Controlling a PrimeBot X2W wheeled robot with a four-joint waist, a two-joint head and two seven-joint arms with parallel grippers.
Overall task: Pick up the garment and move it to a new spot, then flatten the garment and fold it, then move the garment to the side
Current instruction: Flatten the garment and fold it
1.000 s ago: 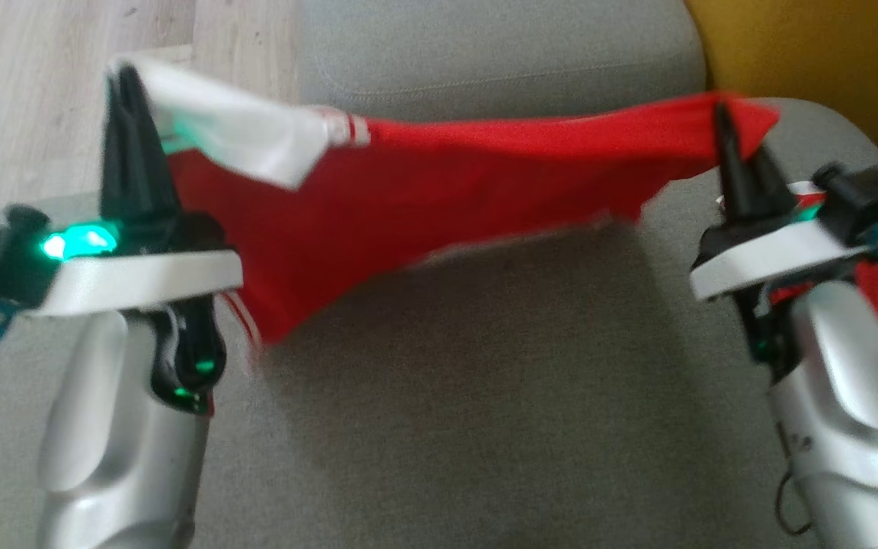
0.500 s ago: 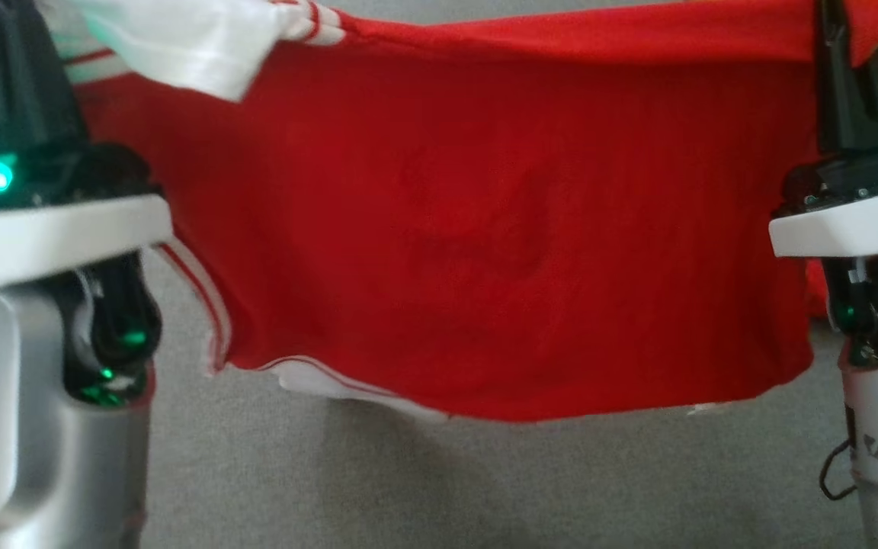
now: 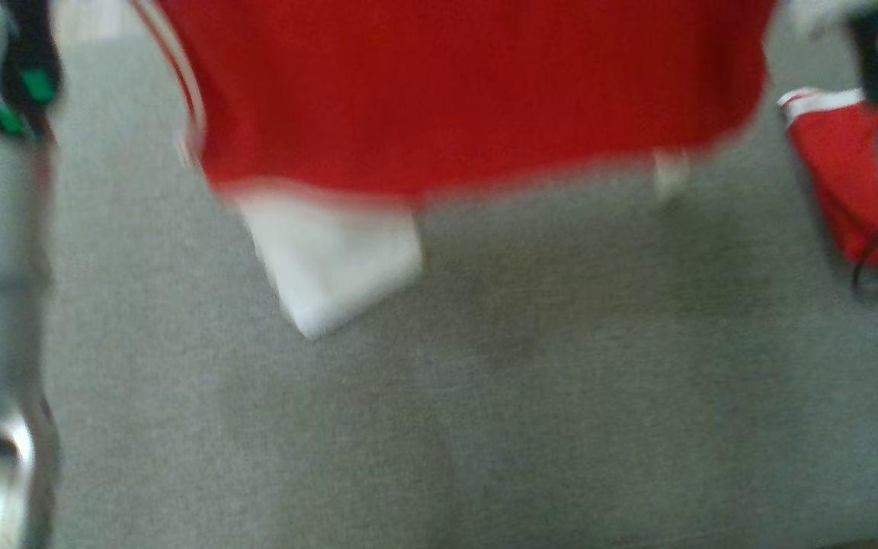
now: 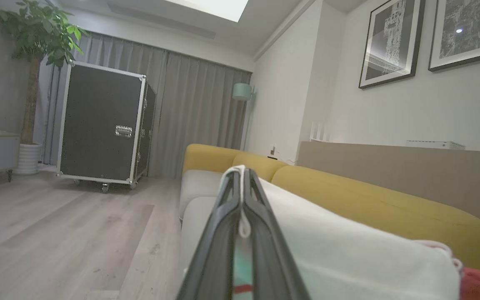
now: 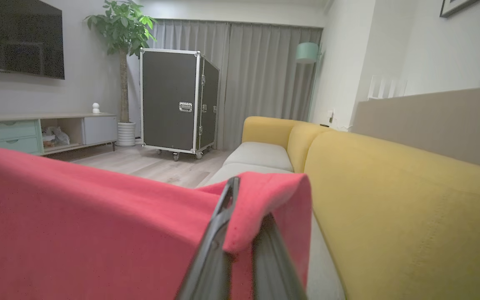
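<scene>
Left gripper (image 4: 242,200) is closed on the white sleeve (image 4: 327,250); right gripper (image 5: 240,233) is clamped on a red corner. The garment (image 3: 469,91) is hung spread between them, above the grey sofa seat (image 3: 485,396). It is judged light, limp and prone to swinging, and best held at its top corners. Both arms are raised and set well apart.
</scene>
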